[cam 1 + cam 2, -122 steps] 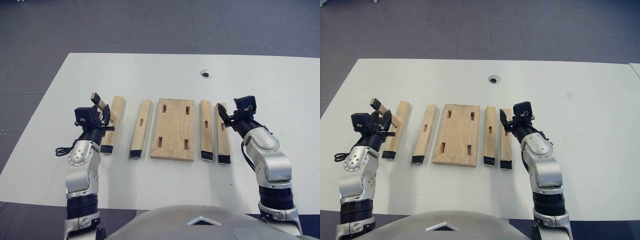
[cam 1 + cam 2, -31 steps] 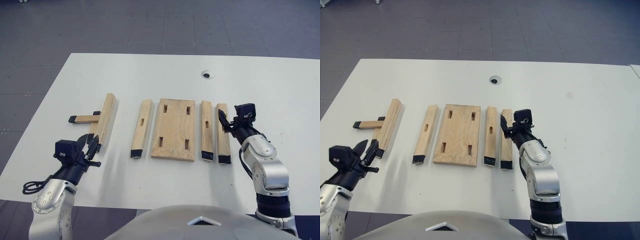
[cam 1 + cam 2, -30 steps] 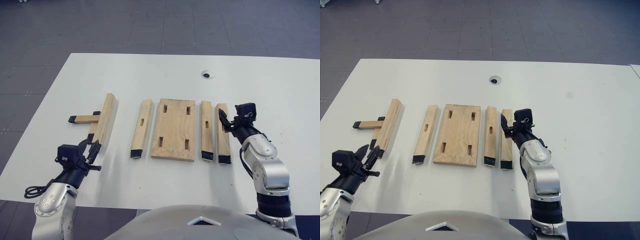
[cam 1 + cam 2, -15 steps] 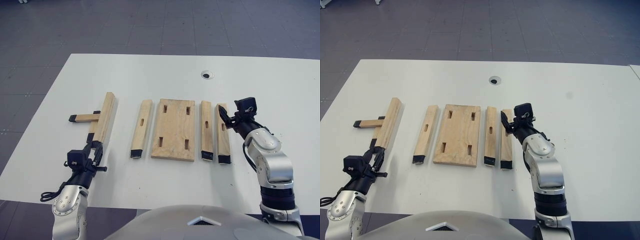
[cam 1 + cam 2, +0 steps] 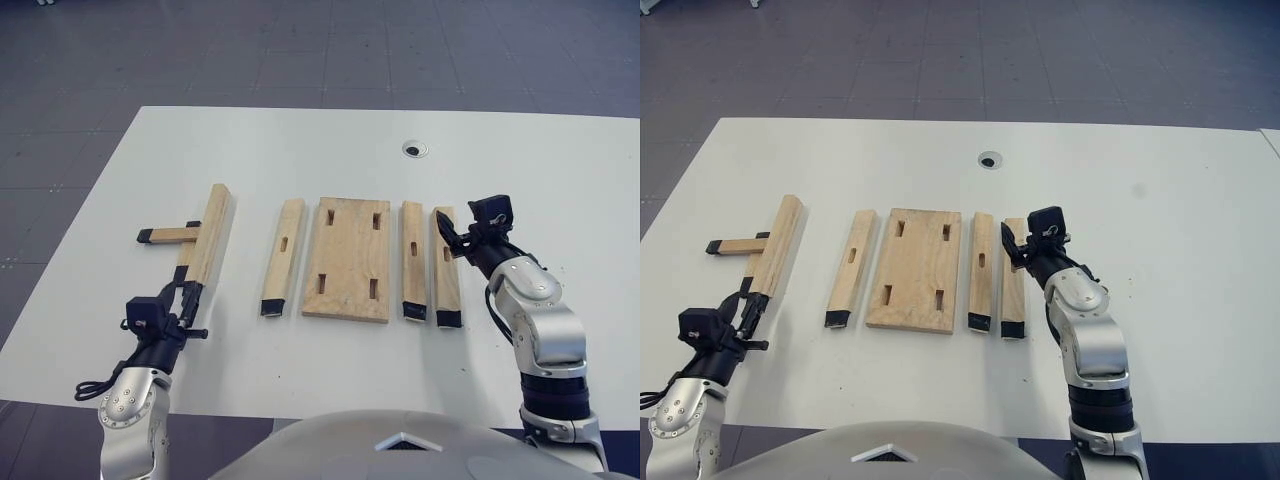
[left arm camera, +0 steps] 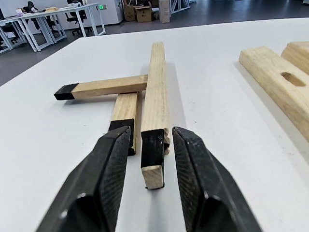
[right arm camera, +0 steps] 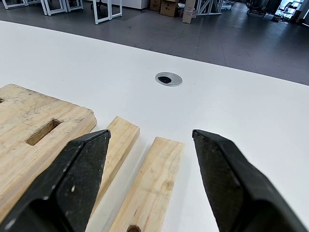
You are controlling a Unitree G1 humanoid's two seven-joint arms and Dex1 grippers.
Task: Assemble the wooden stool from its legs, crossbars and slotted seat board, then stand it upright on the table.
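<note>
Near left, left gripper [image 5: 190,298] jaws straddle the end of the crossbar-fitted leg [image 5: 208,232], part open; right gripper [image 5: 447,237] jaws gape by the rightmost leg [image 5: 447,282].

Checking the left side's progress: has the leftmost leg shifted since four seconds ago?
Yes. The leftmost leg now lies farther left, away from the seat board, which stayed put.

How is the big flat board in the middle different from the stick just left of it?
The board is wide with four slots; the stick is narrow with one slot. The stick has a black end; the board has none. Both are pale wood lying flat on the table.
</note>
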